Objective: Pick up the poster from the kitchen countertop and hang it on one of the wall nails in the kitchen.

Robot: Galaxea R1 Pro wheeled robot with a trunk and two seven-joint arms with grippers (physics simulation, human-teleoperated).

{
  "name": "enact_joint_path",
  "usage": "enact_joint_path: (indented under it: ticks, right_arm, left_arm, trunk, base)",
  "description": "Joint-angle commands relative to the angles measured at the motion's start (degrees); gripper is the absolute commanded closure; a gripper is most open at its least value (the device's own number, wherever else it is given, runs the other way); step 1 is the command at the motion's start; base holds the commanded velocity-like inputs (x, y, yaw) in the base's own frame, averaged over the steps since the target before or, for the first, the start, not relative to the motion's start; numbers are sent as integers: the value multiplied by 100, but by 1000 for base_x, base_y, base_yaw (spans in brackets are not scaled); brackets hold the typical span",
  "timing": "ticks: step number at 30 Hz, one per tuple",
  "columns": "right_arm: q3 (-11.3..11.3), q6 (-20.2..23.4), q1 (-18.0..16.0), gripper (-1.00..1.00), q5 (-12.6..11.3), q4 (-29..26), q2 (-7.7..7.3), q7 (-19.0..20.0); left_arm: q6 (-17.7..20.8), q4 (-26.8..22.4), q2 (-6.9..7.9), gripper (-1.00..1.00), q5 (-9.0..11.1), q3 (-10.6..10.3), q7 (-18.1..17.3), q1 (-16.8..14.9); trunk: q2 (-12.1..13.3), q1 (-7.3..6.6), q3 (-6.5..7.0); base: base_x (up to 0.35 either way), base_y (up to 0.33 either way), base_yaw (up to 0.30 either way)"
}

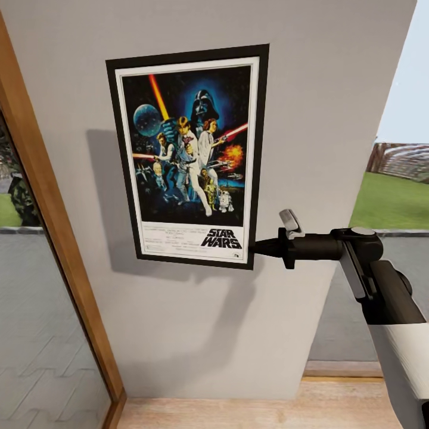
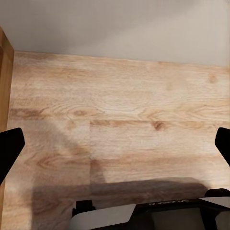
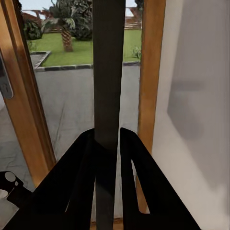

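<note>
- One poster (image 1: 187, 156) is held out in front of the grey wall (image 1: 322, 89), and my right hand (image 1: 257, 246) is pinched on its lower right edge.
- Seen edge-on between my fingers (image 3: 136, 167), the frame looks thin, stiff and light, so I judge an edge grip enough, though it may swivel.
- A wooden door frame (image 1: 56, 238) stands just left; nothing blocks the wall.
- My left hand (image 2: 115, 143) hangs wide over the wooden floor (image 2: 120, 100), holding nothing.

Black-framed, white-bordered, dark blue poster (image 1: 187, 155); grey wall (image 1: 322, 89)
</note>
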Motion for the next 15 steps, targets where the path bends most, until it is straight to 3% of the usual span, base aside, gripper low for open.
enact_joint_path:
  ticks: [1, 15]
  right_arm:
    - [10, 68, -2, 100, -37, 3, -5, -3]
    - [10, 70, -2, 100, -37, 10, -5, -3]
  left_arm:
    - [5, -6, -3, -100, -4, 17, -32, 2]
    - [5, -6, -3, -100, -4, 17, -32, 1]
  trunk:
    - [-3, 2, -1]
    - [-3, 2, -1]
  base:
    - [13, 0, 0]
    - [106, 0, 0]
